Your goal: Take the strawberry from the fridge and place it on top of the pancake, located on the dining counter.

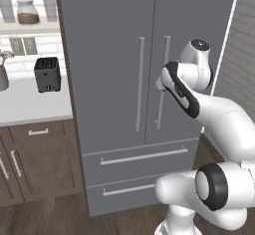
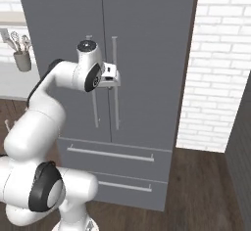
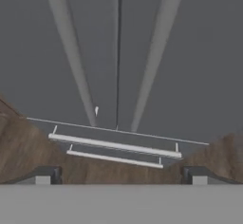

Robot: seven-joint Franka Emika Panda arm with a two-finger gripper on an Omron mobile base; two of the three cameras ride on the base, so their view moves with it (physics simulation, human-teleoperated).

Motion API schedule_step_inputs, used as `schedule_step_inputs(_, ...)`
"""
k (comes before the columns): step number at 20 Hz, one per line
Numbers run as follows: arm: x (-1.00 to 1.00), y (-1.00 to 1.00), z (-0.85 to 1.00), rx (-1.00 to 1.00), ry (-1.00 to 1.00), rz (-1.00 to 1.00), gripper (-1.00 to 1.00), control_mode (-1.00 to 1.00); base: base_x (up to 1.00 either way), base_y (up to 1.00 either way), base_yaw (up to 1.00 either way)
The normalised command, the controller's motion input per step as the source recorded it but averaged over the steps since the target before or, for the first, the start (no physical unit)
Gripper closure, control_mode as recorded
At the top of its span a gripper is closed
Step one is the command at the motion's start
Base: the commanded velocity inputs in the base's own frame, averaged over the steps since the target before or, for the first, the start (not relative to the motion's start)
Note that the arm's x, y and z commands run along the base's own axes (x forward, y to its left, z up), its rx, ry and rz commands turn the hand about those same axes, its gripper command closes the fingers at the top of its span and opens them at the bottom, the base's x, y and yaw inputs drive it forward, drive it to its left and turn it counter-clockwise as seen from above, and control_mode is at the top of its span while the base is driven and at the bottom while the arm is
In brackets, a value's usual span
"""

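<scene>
The tall grey fridge (image 1: 109, 55) (image 2: 152, 49) (image 3: 199, 52) stands with both doors closed, so the strawberry is hidden. My gripper (image 1: 159, 83) (image 2: 116, 78) (image 3: 121, 178) hovers right in front of the two long silver bar handles (image 1: 140, 84) (image 2: 115, 98) (image 3: 71, 52), level with their upper part. It is open, and its fingertips (image 3: 45, 175) stand wide apart with nothing between them. In the hand view I look down along the door seam to the two drawers (image 3: 114, 144). The pancake and the dining counter are out of view.
Left of the fridge is a white worktop (image 1: 30, 107) with a black toaster (image 1: 47, 73), over dark brown cabinets (image 1: 35, 159). A white brick wall (image 2: 220, 78) stands close on the fridge's right. The fridge drawers (image 1: 139, 157) (image 2: 112, 154) are shut.
</scene>
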Motion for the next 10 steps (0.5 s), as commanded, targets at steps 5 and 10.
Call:
schedule_step_inputs(5,0.54,-0.15,0.0,0.0,-0.27,0.0,-1.0,-1.0,0.0,0.0,0.0)
schedule_step_inputs(10,0.69,0.0,0.0,0.07,0.0,-0.05,-1.0,-1.0,0.0,0.0,0.0)
